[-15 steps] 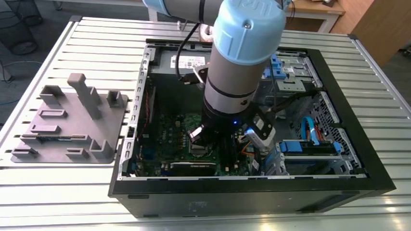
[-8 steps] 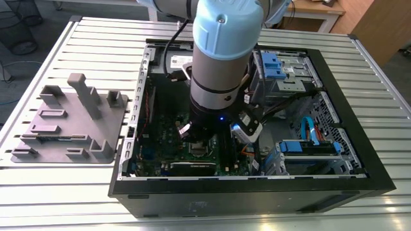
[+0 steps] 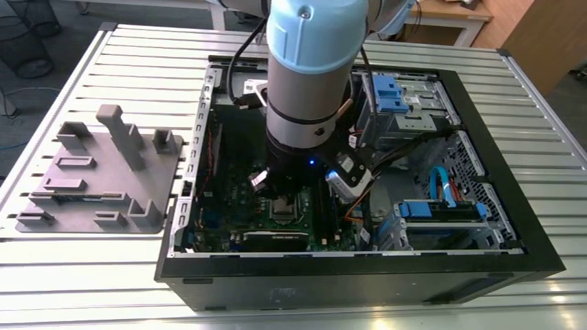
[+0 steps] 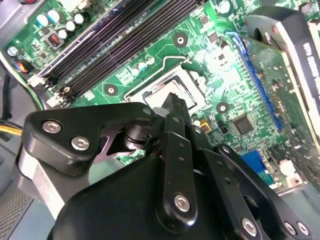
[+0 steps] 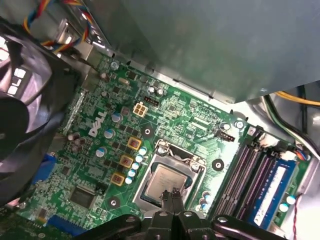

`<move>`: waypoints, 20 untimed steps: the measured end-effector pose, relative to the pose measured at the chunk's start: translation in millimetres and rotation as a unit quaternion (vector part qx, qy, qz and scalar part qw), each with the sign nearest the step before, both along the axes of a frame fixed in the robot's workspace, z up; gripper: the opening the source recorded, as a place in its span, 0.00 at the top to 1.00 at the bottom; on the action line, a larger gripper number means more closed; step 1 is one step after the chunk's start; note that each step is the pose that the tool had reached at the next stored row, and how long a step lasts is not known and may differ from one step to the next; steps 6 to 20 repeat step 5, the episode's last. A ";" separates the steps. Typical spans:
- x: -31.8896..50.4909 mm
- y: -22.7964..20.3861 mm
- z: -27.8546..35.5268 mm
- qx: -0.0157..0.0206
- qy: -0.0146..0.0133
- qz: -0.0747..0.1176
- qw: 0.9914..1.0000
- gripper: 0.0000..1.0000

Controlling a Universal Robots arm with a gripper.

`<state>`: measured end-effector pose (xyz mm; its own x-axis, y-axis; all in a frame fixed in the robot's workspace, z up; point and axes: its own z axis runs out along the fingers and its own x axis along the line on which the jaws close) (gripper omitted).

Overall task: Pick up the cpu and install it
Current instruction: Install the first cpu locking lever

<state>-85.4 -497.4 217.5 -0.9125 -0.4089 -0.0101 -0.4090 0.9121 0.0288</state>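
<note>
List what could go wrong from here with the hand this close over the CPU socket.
1. The hand sits right over the cpu lying in the metal-framed socket; a sideways nudge might shift the chip off its seat.
2. The socket frame looks unlatched, so the chip may not be secured.
3. Memory slots and loose cables crowd the arm; a wide move could snag them.

So the small flat square cpu with the silvery-grey metal top [image 5: 165,184] sits flat inside the metal-framed socket [image 5: 150,159] on the green motherboard [image 5: 190,120].
</note>
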 end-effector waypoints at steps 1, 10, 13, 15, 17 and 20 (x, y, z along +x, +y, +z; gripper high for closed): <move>0.0 0.0 0.0 0.000 0.000 0.000 1.000 0.89; -0.1 0.0 0.0 0.000 0.000 0.000 1.000 0.89; -0.1 0.0 0.0 0.000 0.000 0.000 1.000 0.89; -0.1 0.0 0.0 0.000 0.000 0.000 1.000 0.89; -0.1 0.0 0.0 0.000 0.000 0.000 1.000 0.89; -0.1 0.0 0.0 0.000 0.000 0.000 1.000 0.89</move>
